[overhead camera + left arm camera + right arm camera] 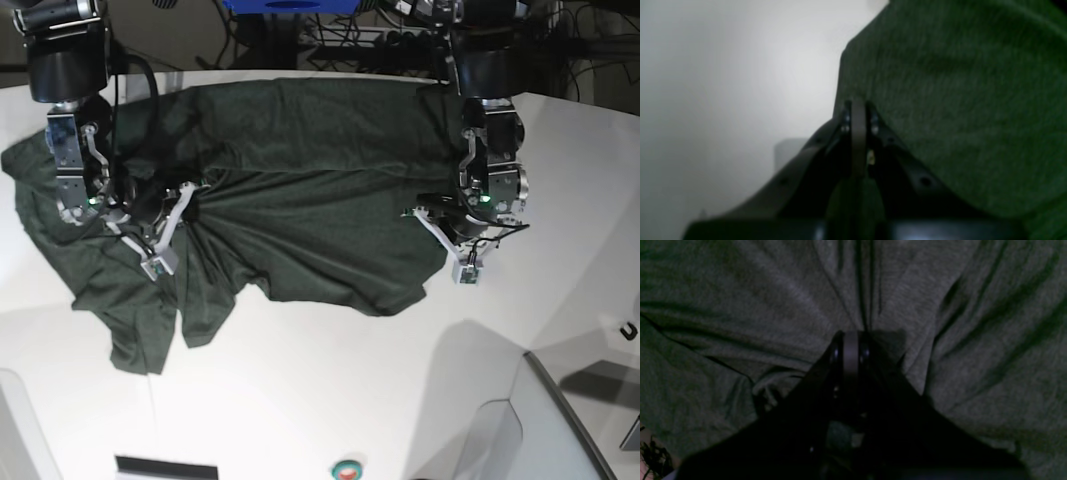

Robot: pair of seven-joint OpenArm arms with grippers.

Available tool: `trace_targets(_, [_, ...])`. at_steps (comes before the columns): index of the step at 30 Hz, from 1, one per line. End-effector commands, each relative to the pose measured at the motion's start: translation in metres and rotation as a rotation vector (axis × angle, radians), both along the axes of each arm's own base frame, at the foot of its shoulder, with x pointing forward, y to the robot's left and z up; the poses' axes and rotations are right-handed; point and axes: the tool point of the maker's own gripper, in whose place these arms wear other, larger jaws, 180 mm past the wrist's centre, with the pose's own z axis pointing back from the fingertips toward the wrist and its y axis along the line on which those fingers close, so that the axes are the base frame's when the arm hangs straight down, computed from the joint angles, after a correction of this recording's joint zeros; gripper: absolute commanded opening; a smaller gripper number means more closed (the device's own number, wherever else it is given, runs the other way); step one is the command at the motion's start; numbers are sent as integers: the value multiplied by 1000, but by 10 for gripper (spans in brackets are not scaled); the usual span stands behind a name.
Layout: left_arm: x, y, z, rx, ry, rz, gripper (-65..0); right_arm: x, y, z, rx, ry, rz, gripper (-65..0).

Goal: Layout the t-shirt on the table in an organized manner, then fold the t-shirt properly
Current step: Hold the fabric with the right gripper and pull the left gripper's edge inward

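Both grippers pinch the dark green t-shirt on the white desk: left gripper apparently at its edge, right gripper amid gathered folds.

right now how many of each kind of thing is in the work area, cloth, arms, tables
t-shirt, dark green: 1
table, white: 1
robot arms: 2, the left gripper and the right gripper, both with jaws shut on the t-shirt
total: 4
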Motion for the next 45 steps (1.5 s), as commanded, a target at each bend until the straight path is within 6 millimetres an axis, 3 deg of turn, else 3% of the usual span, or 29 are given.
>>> trace_targets(1, [-5,-4,-3,8,16,-15,-650,8,-8,5,-27,-16,-6,-647])
trace_targets(9, [-37,-23,-3,32,22,-95,-650,11,-8,7,-27,-22,-6,-647])
trace_targets(18, [-36,-26,22,45,-53,-111,-650,12,-8,8,-27,-25,-6,-647])
trace_targets(21, [-24,-17,38,49,-103,-84,-650,15,-8,10,-27,-31,-6,-647])
trace_targets(23, [-6,-1,59,65,-163,-43,-650,15,-8,10,-27,-31,-6,-647])
trace_targets(27, [21,18,78,81,-153,15,-650,17,-8,10,-27,-34,-6,-647])
trace_targets(30, [43,31,79,105,-85,10,-650,17,-8,11,-27,-36,-6,-647])
trace_targets(33, [63,34,66,126,29,-20,-650,17,-8,11,-27,-36,-8,-647])
trace_targets(38, [81,33,47,126,173,-56,-650,18,-8,12,-27,-39,-7,-647])
trace_targets(45, [85,14,48,70,195,-215,-456,18,-8,12,-26,-37,-8,-647])
